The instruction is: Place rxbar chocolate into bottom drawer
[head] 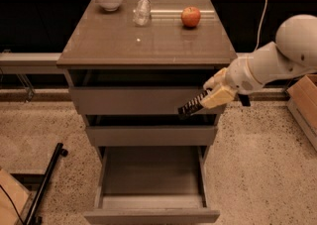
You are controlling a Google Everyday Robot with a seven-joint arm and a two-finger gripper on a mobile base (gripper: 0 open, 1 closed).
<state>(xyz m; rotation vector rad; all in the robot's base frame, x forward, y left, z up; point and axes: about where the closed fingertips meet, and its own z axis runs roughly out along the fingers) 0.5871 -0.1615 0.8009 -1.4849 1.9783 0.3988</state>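
The rxbar chocolate (192, 105) sticks out leftward and slightly downward from the gripper (210, 99), whose pale fingers (218, 97) pinch its right end. Both hang before the right side of the cabinet (129, 101), well above the cabinet's pulled-out bottom drawer (151, 216). The white arm (270, 64) reaches in from the cabinet's right, sloping down toward the wrist. An apple (190, 16) sits on the tabletop (148, 43).

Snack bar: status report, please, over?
Gripper before top drawer, jaws shut on rxbar chocolate. Bottom drawer open below, bar not in yet. Path down looks unobstructed.
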